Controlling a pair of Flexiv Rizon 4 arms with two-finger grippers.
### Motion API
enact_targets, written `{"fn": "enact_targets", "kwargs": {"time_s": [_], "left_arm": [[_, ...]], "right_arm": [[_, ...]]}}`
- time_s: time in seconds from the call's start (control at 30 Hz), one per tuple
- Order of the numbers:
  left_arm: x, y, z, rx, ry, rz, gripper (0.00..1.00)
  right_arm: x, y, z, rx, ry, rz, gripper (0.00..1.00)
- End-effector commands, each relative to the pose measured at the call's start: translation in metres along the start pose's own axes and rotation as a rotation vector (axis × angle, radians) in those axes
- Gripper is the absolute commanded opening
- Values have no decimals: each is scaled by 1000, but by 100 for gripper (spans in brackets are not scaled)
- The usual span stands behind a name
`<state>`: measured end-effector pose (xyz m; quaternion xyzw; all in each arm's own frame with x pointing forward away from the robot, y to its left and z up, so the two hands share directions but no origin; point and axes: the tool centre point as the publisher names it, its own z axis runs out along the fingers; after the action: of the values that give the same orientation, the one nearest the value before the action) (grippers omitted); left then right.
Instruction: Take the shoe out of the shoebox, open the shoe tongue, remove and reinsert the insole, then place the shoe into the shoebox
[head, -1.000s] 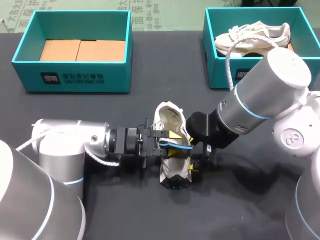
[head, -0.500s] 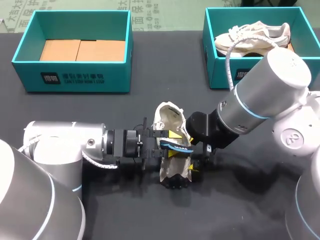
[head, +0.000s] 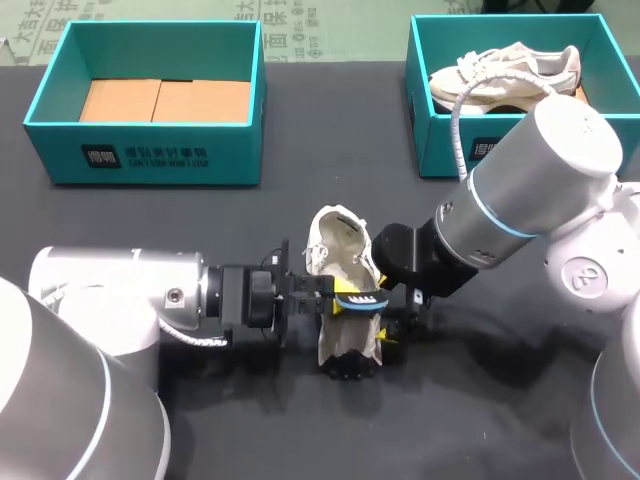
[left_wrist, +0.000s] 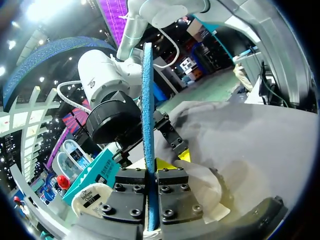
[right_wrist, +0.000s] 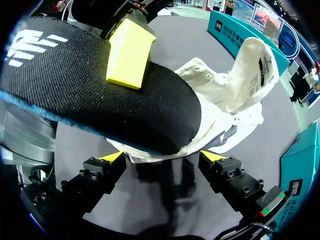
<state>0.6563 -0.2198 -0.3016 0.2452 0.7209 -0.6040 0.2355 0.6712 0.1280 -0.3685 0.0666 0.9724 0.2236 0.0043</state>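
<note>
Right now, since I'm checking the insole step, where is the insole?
In the head view it is mid-table: the insole is clamped in the left gripper, held across the shoe that stands between the two arms.

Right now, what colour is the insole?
The insole is black with a blue edge, best seen in the right wrist view.

Bright, even overhead light casts soft shadows on the black table (head: 300, 215) beneath the gleaming right arm (head: 535, 185).
</note>
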Motion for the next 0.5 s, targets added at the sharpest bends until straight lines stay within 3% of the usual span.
{"fn": "enact_targets", "kwargs": {"time_s": [0.03,0.5], "left_arm": [[3,11,1,5,4,5,0],[1,41,7,20,20,55,0]], "right_arm": [[1,0,1,0,-2,0,100],[1,0,1,0,-2,0,100]]}}
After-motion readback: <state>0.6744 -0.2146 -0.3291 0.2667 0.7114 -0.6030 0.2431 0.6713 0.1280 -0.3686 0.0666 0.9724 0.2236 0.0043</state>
